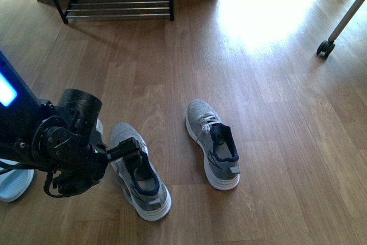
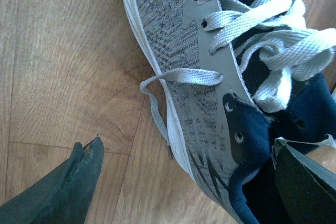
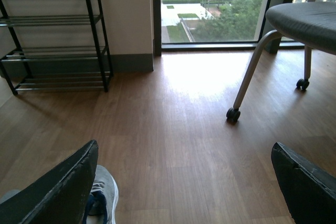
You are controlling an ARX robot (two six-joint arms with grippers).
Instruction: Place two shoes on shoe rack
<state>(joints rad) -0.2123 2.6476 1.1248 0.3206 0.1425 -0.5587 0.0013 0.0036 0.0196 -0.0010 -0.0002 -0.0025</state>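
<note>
Two grey knit sneakers with white soles and navy lining lie on the wood floor, toes toward the rack. The left shoe (image 1: 140,179) is under my left gripper (image 1: 129,153); the right shoe (image 1: 213,142) lies apart beside it. In the left wrist view my left gripper (image 2: 189,182) is open and straddles the shoe's (image 2: 178,77) side wall near the collar, with one finger outside over the floor and the other over the navy opening. My right gripper (image 3: 184,187) is open and empty above bare floor, a shoe toe (image 3: 102,192) beside one finger. The shoe rack (image 1: 114,4) stands against the far wall and also shows in the right wrist view (image 3: 58,51).
A chair leg with a caster (image 1: 327,47) stands at the far right; the chair (image 3: 304,19) and its caster (image 3: 233,114) show in the right wrist view before a window. A white and light-blue object (image 1: 14,182) lies at the lower left.
</note>
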